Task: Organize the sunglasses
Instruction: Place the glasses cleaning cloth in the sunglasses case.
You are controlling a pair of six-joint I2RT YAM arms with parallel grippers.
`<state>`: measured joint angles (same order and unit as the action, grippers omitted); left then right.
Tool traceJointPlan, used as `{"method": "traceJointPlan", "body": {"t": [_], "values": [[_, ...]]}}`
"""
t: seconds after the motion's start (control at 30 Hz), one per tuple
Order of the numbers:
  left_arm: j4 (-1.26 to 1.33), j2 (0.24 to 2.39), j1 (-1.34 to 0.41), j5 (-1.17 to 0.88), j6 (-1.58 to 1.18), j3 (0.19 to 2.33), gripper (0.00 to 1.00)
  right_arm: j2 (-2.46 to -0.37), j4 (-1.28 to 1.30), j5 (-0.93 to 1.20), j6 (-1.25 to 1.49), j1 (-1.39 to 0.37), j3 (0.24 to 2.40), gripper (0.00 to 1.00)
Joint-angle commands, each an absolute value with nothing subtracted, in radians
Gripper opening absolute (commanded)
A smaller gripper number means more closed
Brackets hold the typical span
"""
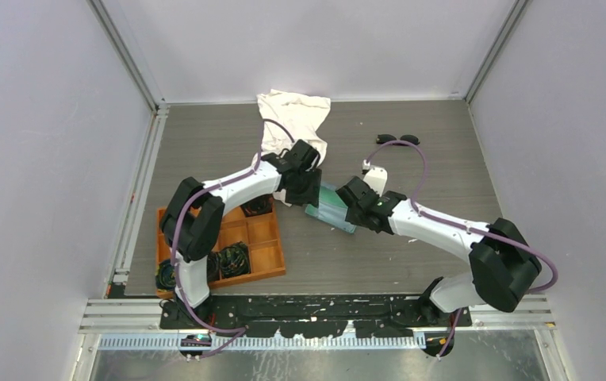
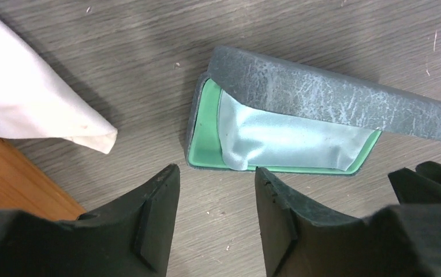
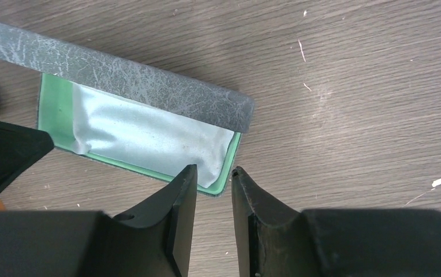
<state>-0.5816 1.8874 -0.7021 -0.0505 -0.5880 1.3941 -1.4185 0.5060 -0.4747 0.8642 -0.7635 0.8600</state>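
Left claw (image 2: 215, 173) hangs spread wide and empty, just short of one end of the half-open grey case (image 2: 322, 95). Right claw (image 3: 212, 173) is parted only narrowly, also empty, with its tips at the case's opposite corner; I cannot tell whether they touch it. The sunglasses (image 1: 399, 139) lie on the counter (image 1: 458, 175) near its far edge, well apart from both claws.

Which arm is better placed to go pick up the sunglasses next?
Right. The sunglasses lie near the far edge of the table, on the right gripper's side of the open case; the left gripper would have to cross over it.
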Motion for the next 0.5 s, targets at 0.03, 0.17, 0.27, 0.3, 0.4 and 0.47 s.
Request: {"method": "traceJointPlan", "body": {"t": [0.03,0.17,0.27,0.3,0.4,0.47], "values": [[-0.569,1.890,-0.704,-0.054,-0.557,1.402,0.62,-1.356,0.523,-0.512,0.879,-0.762,0.848,0.34],[-0.571,1.923,-0.703,-0.064,-0.545,1.420,0.68,-1.333,0.534,-0.527,0.885,-0.762,0.832,0.33],[-0.565,1.941,-0.704,-0.058,-0.545,1.419,0.67,-1.316,0.533,-0.530,0.887,-0.762,0.820,0.32],[-0.558,1.948,-0.704,-0.058,-0.546,1.417,0.66,-1.313,0.534,-0.531,0.885,-0.761,0.820,0.32],[-0.537,1.969,-0.704,-0.074,-0.547,1.411,0.65,-1.317,0.534,-0.531,0.883,-0.762,0.819,0.31],[-0.523,1.986,-0.704,-0.086,-0.549,1.406,0.64,-1.322,0.532,-0.529,0.877,-0.761,0.821,0.31]]}}
